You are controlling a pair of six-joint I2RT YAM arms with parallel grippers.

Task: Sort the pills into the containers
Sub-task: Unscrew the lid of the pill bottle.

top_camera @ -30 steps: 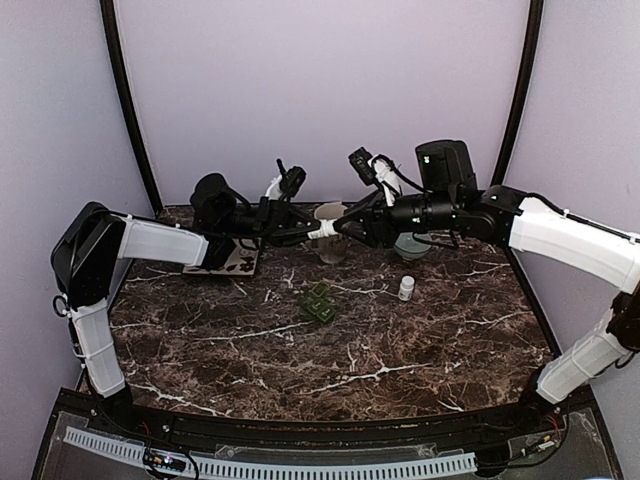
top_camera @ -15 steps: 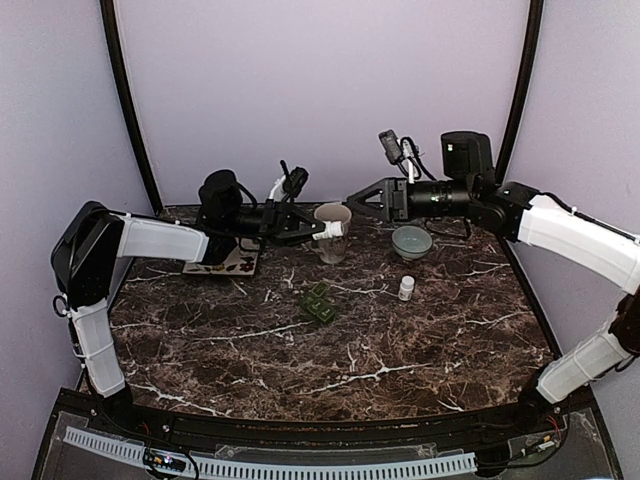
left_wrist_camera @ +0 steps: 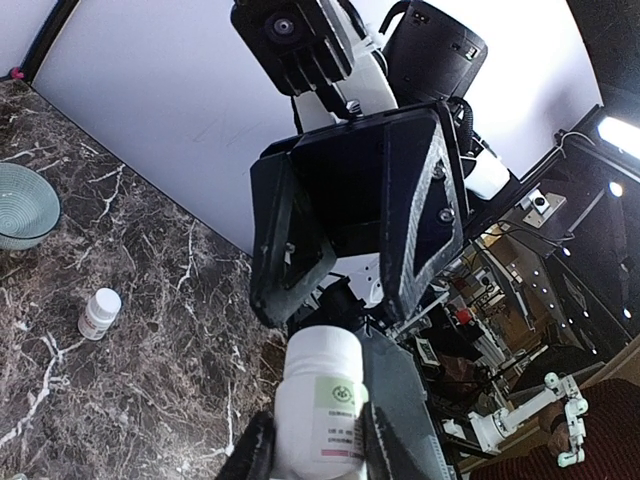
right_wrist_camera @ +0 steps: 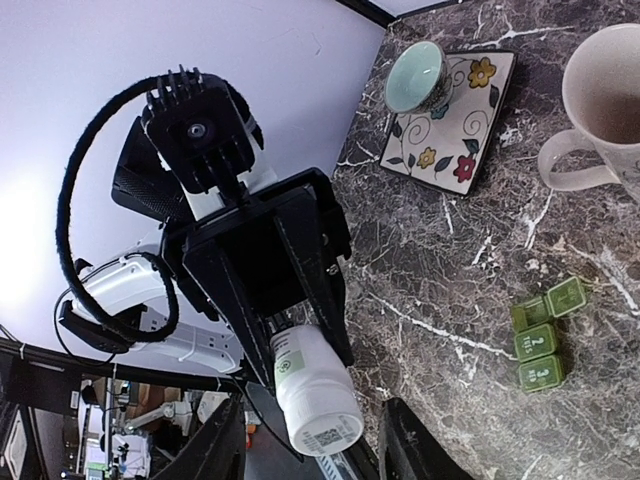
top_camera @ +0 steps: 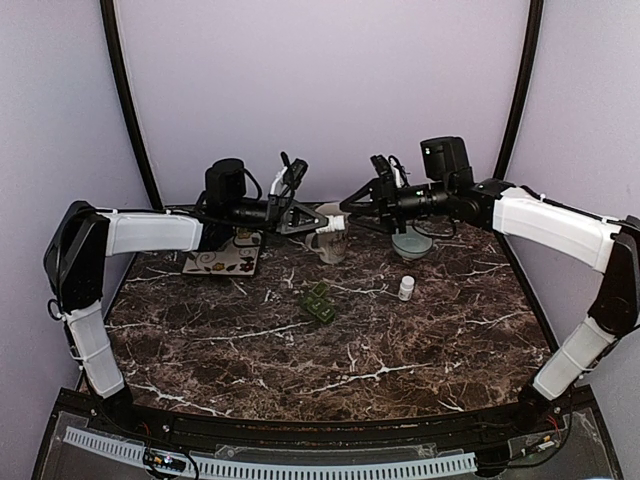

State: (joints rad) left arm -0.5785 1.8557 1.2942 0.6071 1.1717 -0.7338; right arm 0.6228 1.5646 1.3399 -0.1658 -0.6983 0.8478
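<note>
The pill bottle (left_wrist_camera: pixel 320 400), seemingly light, rigid and slick-sided, is clamped at its body in the left gripper (top_camera: pixel 316 226) in the air by the mug (top_camera: pixel 333 243), so the spread-open right gripper (left_wrist_camera: pixel 340 285) facing it should probably pinch the cap.

In the left wrist view we lose the lower end of the white bottle (left_wrist_camera: pixel 320 400) past the bottom edge, and its label print, like that on the small vial (left_wrist_camera: pixel 99 312), is too small for us to read. The picture edges cut off part of the mug (right_wrist_camera: pixel 620 160) and the teal bowl (left_wrist_camera: pixel 40 190). From above, we cannot tell what the green pill organizer (top_camera: pixel 320 302) holds — it shows too small.
</note>
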